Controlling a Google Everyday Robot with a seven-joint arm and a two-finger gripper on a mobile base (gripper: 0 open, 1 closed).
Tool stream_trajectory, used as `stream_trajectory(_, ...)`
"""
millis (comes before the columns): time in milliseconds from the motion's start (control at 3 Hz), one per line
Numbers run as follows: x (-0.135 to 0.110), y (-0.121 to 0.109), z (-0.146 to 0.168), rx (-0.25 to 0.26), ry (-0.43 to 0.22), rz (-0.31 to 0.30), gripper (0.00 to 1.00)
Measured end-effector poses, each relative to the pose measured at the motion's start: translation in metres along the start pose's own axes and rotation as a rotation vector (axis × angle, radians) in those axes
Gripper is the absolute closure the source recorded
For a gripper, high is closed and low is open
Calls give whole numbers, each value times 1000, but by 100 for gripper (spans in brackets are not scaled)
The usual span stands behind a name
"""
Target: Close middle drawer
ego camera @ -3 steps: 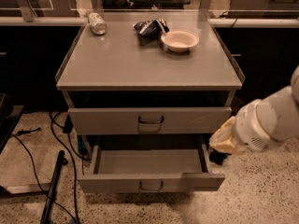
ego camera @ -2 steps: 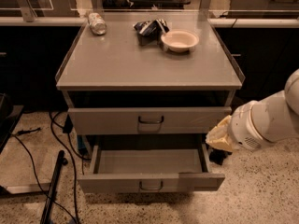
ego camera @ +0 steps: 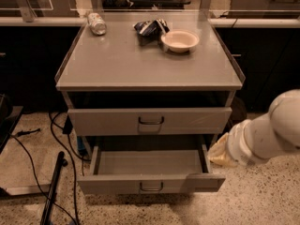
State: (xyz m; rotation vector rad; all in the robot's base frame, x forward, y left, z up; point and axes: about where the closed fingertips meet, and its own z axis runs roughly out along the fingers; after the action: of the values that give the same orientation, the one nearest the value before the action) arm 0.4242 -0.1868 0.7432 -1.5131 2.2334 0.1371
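Compared with a second ago not much has changed: the gripper has dipped a little lower, and the middle drawer hasn't budged. It's pulled well out, nearest the camera, with its bare grey floor showing and its handle front and centre.

The gripper sits just beside the drawer's right side, near the front corner. I can't tell if it's touching, but it's closed; only its pale end shows, sticking out of the fat white arm that comes in from the right edge.

Room to move: bare floor to the right and in front of the drawer, while the left side has cables and a dark pole.

Further back, the upper drawer is pushed in much further, with a dark open slot above it. On the cabinet top, far end: a can on its side at the left, and a crumpled bag just beside a bowl.
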Motion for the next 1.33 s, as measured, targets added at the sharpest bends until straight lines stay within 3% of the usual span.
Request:
stream_trajectory(333, 43, 13, 60, -21, -8, 14, 100)
stream_trajectory(667, 71, 26, 121, -61, -54, 38, 100)
stream_trajectory(1000, 97, 41, 190, -177, -75, 80, 100)
stream_trajectory(1333, 111, 64, 228, -259, -87, 119, 100)
